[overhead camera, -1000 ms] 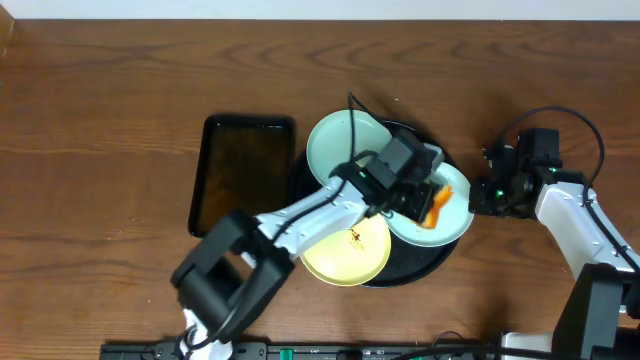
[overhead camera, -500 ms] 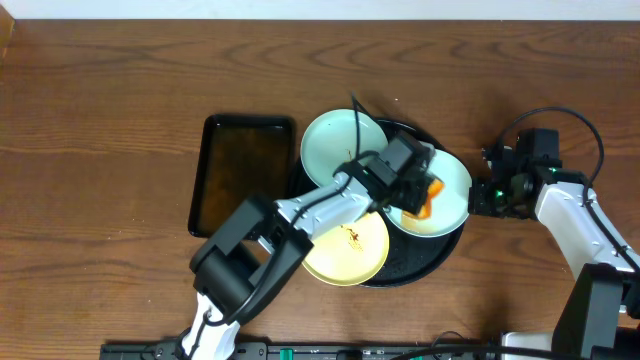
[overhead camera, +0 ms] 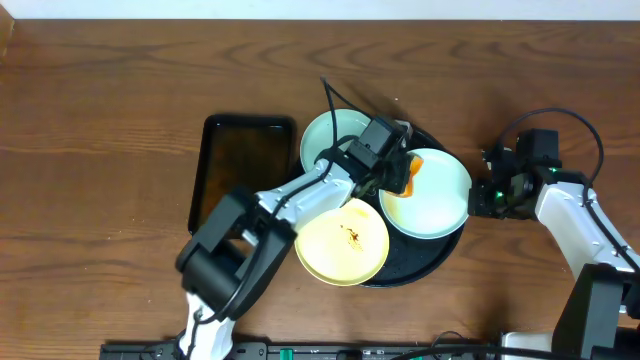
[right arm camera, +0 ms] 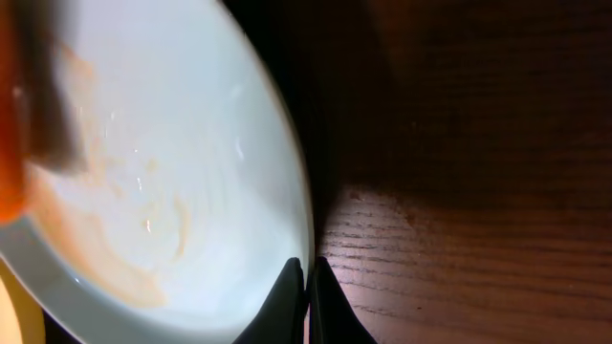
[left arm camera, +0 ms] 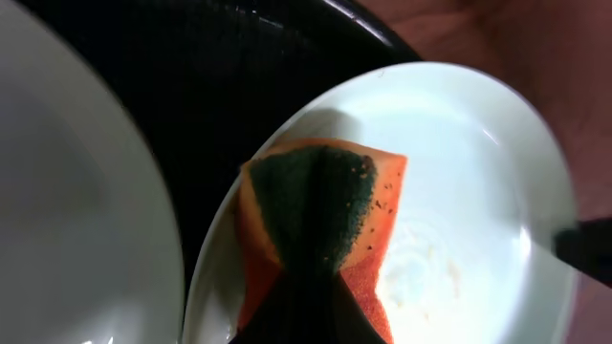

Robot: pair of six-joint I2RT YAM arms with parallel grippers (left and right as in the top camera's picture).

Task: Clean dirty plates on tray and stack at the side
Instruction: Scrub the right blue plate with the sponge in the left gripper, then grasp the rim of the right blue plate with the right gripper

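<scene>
The round black tray [overhead camera: 425,257] holds three plates. A pale blue plate [overhead camera: 330,143] lies at its back left and a pale yellow plate [overhead camera: 345,245] with a brown smear at its front left. My left gripper [overhead camera: 398,170] is shut on an orange and green sponge [overhead camera: 410,178], pressing it on the left part of the right pale blue plate [overhead camera: 435,195]. In the left wrist view the sponge [left arm camera: 320,215] lies on this plate [left arm camera: 478,182], next to a faint smear. My right gripper [overhead camera: 478,197] is shut on that plate's right rim [right arm camera: 308,277].
A rectangular black tray [overhead camera: 243,175] lies left of the round tray and shows nothing on it. Bare brown wooden table [overhead camera: 120,100] surrounds both. The right arm's cable loops over the table at the right.
My left gripper has moved the sponge from the right plate's front centre up and left to its left edge. The right gripper has stayed on the rim.
</scene>
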